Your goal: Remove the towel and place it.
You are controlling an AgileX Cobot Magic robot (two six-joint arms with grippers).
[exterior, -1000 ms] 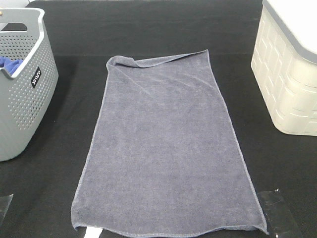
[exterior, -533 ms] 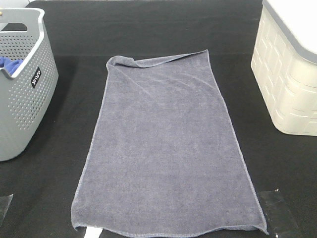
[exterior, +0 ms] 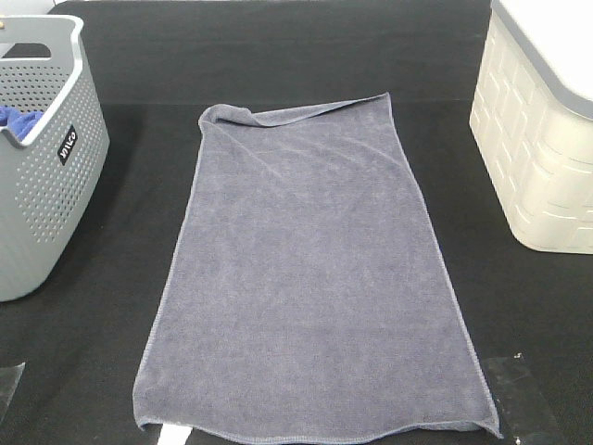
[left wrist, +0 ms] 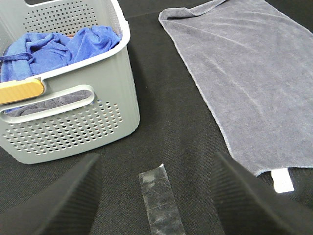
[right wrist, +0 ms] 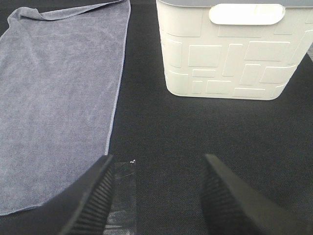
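Observation:
The greyish-purple towel (exterior: 310, 278) lies spread flat on the black table, long side running front to back, its far left corner slightly folded over. It also shows in the left wrist view (left wrist: 249, 83) and the right wrist view (right wrist: 54, 98). My left gripper (left wrist: 156, 196) hovers open over the table near the front left, between the basket and the towel, holding nothing. At the front right my right gripper (right wrist: 156, 196) is open and empty, between the towel's edge and the white bin. Neither gripper appears in the exterior high view.
A grey perforated basket (exterior: 46, 176) (left wrist: 93, 112) with a blue cloth (left wrist: 54, 46) inside stands at the left. A cream bin (exterior: 542, 139) (right wrist: 230, 54) stands at the right. Clear tape strips (left wrist: 159, 198) (right wrist: 122, 191) mark the table near each gripper.

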